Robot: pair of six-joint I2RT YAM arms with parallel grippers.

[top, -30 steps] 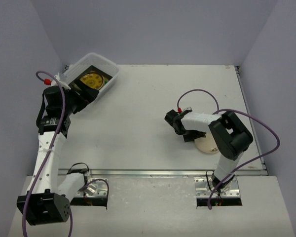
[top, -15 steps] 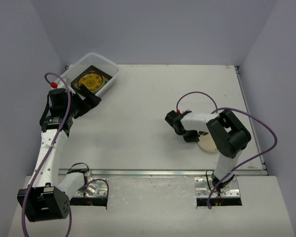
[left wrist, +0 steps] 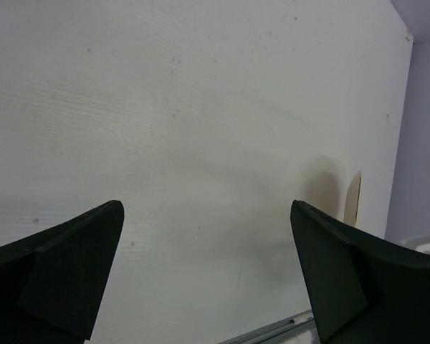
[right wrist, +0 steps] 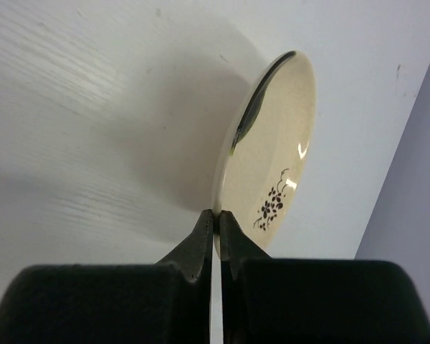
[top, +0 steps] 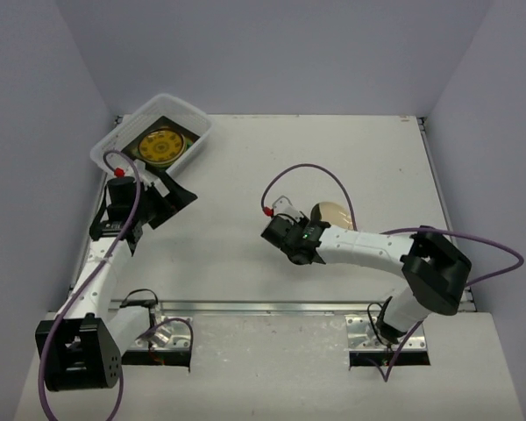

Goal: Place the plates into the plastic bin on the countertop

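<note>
My right gripper (top: 316,227) (right wrist: 216,215) is shut on the rim of a cream plate (top: 331,213) (right wrist: 276,165) with a small dark flower print. It holds the plate on edge above the middle of the countertop (top: 245,175). The plastic bin (top: 171,101) stands at the back left. Inside it, a mustard-patterned round plate (top: 160,145) lies on a dark-rimmed square plate (top: 181,130). My left gripper (top: 171,197) (left wrist: 206,215) hangs open and empty just in front of the bin, over bare countertop. The left wrist view shows the cream plate (left wrist: 352,199) edge-on in the distance.
A metal rail (top: 263,306) runs along the countertop's front edge. Grey walls close in the left, back and right sides. Purple cables loop over both arms.
The right gripper closed on the cream plate, lifted it off the right side of the countertop and carried it left towards the middle. The left arm drew back from the bin.
</note>
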